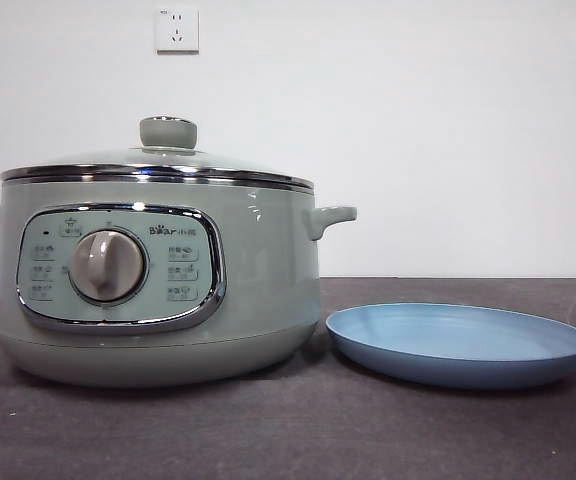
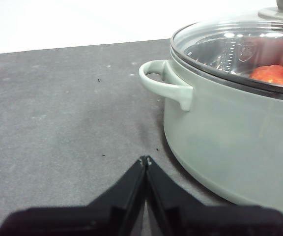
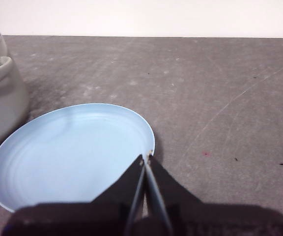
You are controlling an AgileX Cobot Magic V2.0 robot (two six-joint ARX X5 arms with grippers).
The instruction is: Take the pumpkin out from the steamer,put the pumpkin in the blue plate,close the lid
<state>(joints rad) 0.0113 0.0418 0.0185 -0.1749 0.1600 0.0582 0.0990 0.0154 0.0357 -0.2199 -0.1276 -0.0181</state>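
Note:
The sage-green steamer (image 1: 158, 270) stands at the left of the front view with its glass lid (image 1: 158, 160) shut on it. Through the lid (image 2: 240, 46) in the left wrist view I see the orange-red pumpkin (image 2: 274, 74) inside the steamer (image 2: 230, 132). The blue plate (image 1: 458, 343) lies empty on the table just right of the steamer. My left gripper (image 2: 145, 160) is shut and empty, hovering beside the steamer's side handle (image 2: 163, 83). My right gripper (image 3: 145, 158) is shut and empty over the plate's (image 3: 68, 152) near edge. Neither arm shows in the front view.
The dark grey table (image 1: 288, 430) runs under everything. A white wall with two power sockets (image 1: 176, 30) stands behind. The steamer's control panel with a round knob (image 1: 108, 265) faces the front camera.

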